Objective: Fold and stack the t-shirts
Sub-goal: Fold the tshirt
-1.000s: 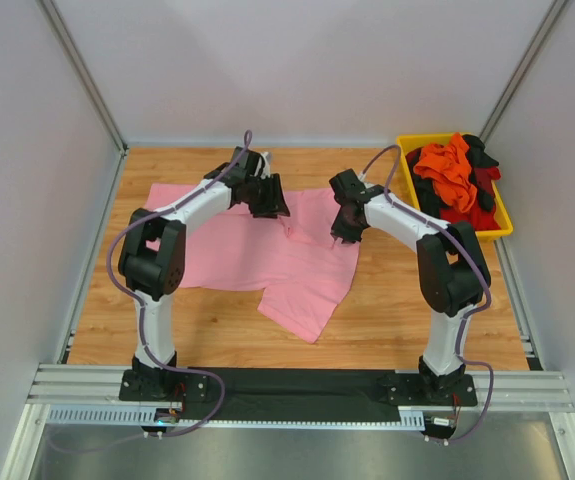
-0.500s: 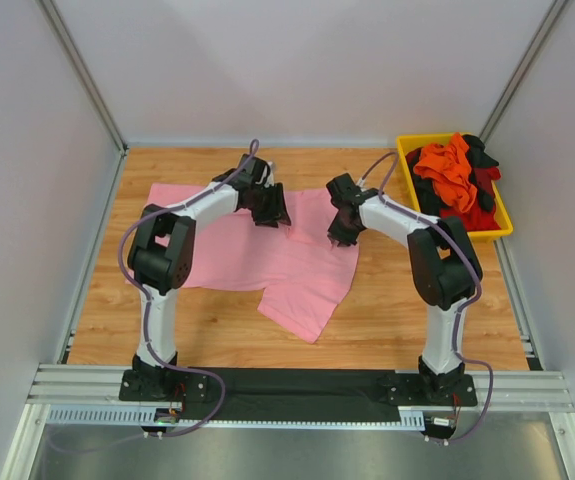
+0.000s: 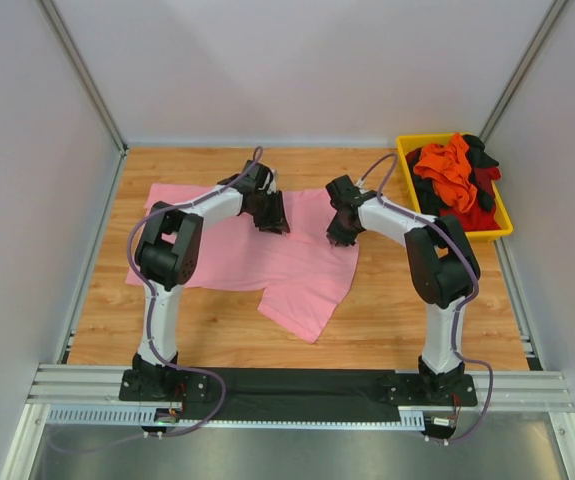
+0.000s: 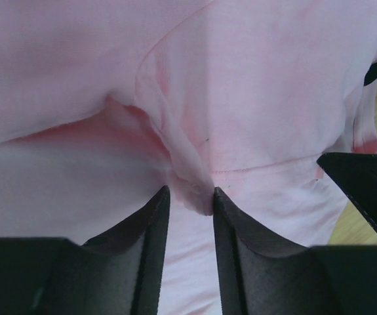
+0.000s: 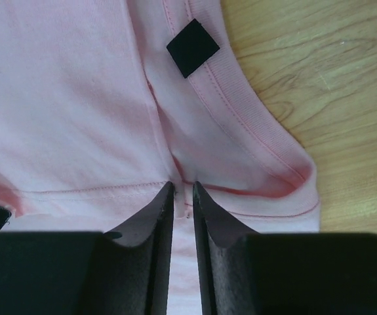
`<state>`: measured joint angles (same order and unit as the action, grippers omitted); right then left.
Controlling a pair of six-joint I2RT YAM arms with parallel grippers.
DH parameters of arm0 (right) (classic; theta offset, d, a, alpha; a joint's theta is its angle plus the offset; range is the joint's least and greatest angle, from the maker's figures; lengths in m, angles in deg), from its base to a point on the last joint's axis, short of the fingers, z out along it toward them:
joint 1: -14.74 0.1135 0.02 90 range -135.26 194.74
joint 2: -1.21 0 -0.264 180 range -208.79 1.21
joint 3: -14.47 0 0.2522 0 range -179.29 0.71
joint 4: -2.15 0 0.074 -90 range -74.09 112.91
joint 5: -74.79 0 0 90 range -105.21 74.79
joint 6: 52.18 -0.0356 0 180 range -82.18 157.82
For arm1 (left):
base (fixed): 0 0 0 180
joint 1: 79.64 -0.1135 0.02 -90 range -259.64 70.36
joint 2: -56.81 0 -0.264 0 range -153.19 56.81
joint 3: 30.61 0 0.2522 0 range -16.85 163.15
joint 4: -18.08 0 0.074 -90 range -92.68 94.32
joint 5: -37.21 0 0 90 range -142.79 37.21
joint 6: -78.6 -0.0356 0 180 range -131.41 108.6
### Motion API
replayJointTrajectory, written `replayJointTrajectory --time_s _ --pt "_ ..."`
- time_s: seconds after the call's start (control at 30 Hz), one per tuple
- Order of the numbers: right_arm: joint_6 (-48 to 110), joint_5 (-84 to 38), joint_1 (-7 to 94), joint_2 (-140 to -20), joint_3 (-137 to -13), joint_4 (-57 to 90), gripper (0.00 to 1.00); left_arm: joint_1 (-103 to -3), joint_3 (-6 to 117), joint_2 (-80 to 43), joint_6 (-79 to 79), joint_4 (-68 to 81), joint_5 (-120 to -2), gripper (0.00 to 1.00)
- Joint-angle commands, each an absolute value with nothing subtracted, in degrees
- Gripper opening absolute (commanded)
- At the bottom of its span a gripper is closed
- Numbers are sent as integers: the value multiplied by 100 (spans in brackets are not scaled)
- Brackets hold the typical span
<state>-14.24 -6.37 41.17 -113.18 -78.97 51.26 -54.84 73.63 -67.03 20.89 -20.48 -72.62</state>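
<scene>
the light pink cotton t-shirt (image 3: pixel 237 255) lies spread on the pale wooden worktop (image 3: pixel 407 320), and both sets of fingers are down on its right-hand part, near each other. in the left wrist view the left fingers (image 4: pixel 162 205) stand partly closed, with a raised ridge of pink cloth lying between their tips; the fabric wrinkles away ahead of them and to their left. the right fingers (image 5: pixel 166 200) are almost together, nipping a thin crease of the same shirt just where a stitched seam crosses in front of the tips. ahead of the right fingers sits a small black square tag (image 5: pixel 193 47), and the ribbed collar band (image 5: pixel 254 125) curves past on their right, with bare wood beyond. well to the right of the right fingers, a yellow plastic bin (image 3: pixel 502 226) holds the orange (image 3: pixel 445 165), red (image 3: pixel 479 217) and black (image 3: pixel 422 195) shirts in a heap.
</scene>
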Motion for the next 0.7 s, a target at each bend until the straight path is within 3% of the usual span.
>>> replayJointTrajectory --time_s 0.0,0.13,0.23,0.3,0.37,0.47,0.67 --pt "-1518 -590 4128 -11428 -7909 4905 19 -5441 7587 -6686 2129 -1906 -7370 38" --pt "-1501 -555 4128 -11402 -7945 4904 9 -5441 7684 -6686 2120 -2003 -7370 22" --pt "-1448 -432 4128 -11350 -7945 4939 0 -5441 7754 -6668 2111 -2169 -7309 15" --pt "-1395 -309 4119 -11288 -7945 4992 0 -5441 7798 -6633 2129 -2345 -7178 15" --pt "-1343 -195 4110 -11183 -7918 5010 0 -5441 7842 -6572 2138 -2512 -7020 19" --pt "-1281 -142 4119 -11060 -7874 5001 0 -5441 7904 -6484 2120 -2855 -6598 36" --pt "-1184 -220 4119 -10962 -7848 4922 0 -5310 7842 -6255 1901 -2715 -6325 46"
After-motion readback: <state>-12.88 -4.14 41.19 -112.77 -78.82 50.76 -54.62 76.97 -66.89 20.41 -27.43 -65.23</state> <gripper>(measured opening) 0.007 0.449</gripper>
